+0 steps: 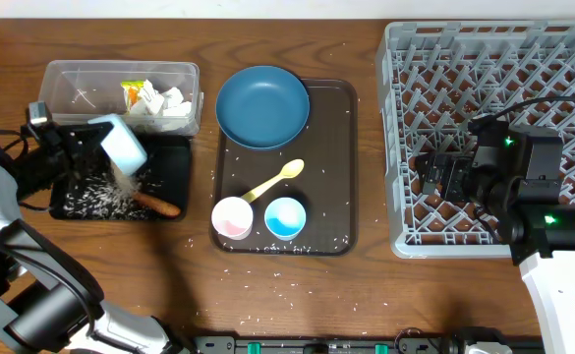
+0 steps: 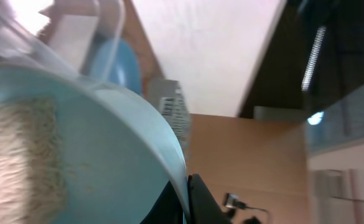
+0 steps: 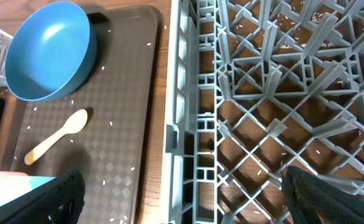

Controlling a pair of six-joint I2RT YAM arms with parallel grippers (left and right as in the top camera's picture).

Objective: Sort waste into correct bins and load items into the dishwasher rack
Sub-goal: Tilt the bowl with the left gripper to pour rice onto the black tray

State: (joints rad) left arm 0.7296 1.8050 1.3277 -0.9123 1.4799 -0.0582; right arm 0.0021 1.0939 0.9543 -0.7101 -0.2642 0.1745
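Pale bowl clamped in left hand, tilted over black tray by sausage, right hand apart over rack

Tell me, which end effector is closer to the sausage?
Left. The left end effector holds the pale bowl tilted over the black tray where the sausage lies; the right end effector hovers over the dishwasher rack, well away.

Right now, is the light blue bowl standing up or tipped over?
Tipped. The light blue bowl leans over the black tray, and rice is spilling from it onto the tray.
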